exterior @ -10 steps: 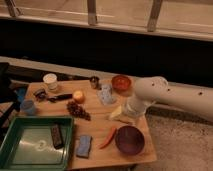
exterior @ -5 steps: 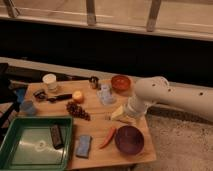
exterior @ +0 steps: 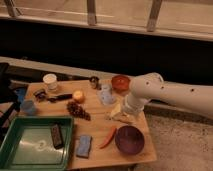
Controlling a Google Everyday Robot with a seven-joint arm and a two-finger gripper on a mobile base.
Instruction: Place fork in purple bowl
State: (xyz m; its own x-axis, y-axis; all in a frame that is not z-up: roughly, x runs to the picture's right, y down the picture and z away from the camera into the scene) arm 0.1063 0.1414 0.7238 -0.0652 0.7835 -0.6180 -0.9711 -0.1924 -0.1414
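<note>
The purple bowl (exterior: 130, 138) stands upright near the table's front right corner, dark and glossy inside. My gripper (exterior: 118, 114) hangs on the white arm (exterior: 165, 92) that reaches in from the right. It is well above the table, just behind and left of the bowl, and its jaws stand open with nothing seen in them. I cannot pick out the fork for certain. A long dark-handled utensil (exterior: 58, 97) lies at the back left of the table, far from the gripper.
An orange-red bowl (exterior: 120, 82) and a clear cup (exterior: 105, 94) stand behind the gripper. A red chili (exterior: 108, 137), a blue sponge (exterior: 84, 145), grapes (exterior: 78, 109) and an orange (exterior: 78, 95) lie on the table. A green tray (exterior: 30, 150) fills the front left.
The arm and gripper have barely shifted over the same spot on the table. Nothing on the table has moved.
</note>
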